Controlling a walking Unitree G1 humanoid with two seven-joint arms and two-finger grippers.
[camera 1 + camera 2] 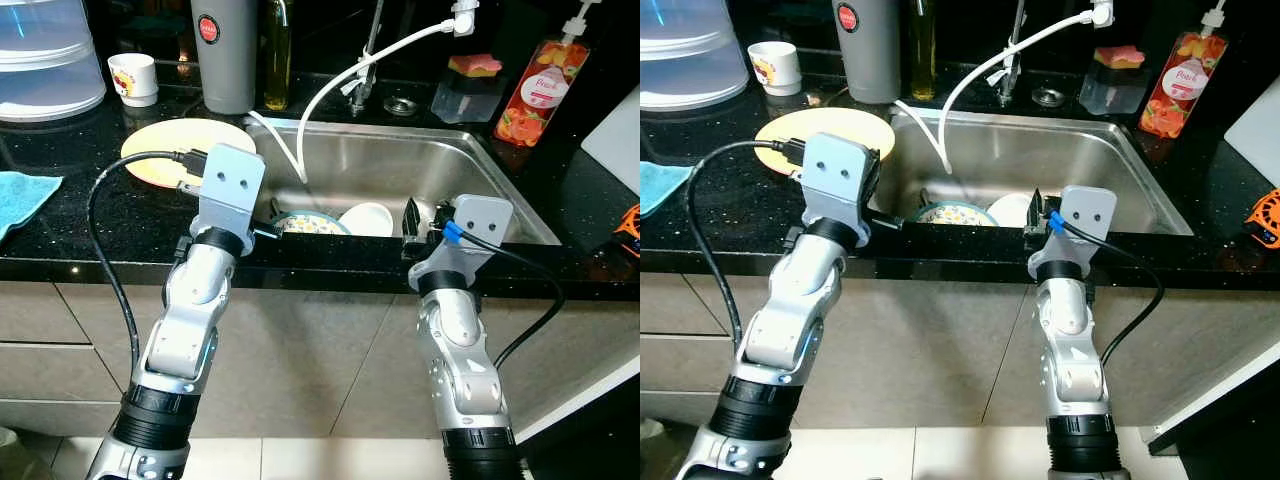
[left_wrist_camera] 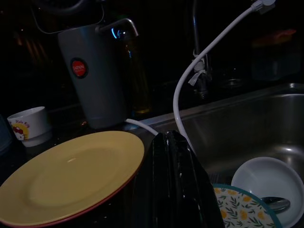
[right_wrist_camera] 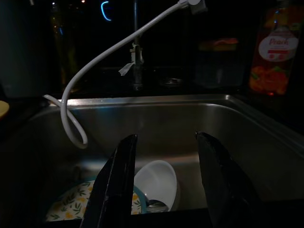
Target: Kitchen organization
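A floral plate with a teal rim [image 1: 310,224] lies in the steel sink [image 1: 400,165], and a white bowl [image 1: 367,219] sits beside it. A spoon [image 2: 275,203] rests between plate and bowl. On the black counter left of the sink lies a yellow plate [image 1: 165,150]. My left gripper [image 1: 272,215] hovers at the sink's front left corner, shut with nothing in it, between the yellow plate and the floral plate. My right gripper [image 3: 166,137] stands open over the sink's front edge, well above and to the right of the white bowl [image 3: 159,183], with nothing between its fingers.
A white hose [image 1: 330,85] droops from the tap into the sink. A grey flask [image 1: 224,50], oil bottle [image 1: 277,55] and white cup [image 1: 133,78] stand behind the yellow plate. An orange soap bottle [image 1: 540,90] and sponge holder [image 1: 470,85] stand at the back right. A blue cloth [image 1: 20,195] lies at the far left.
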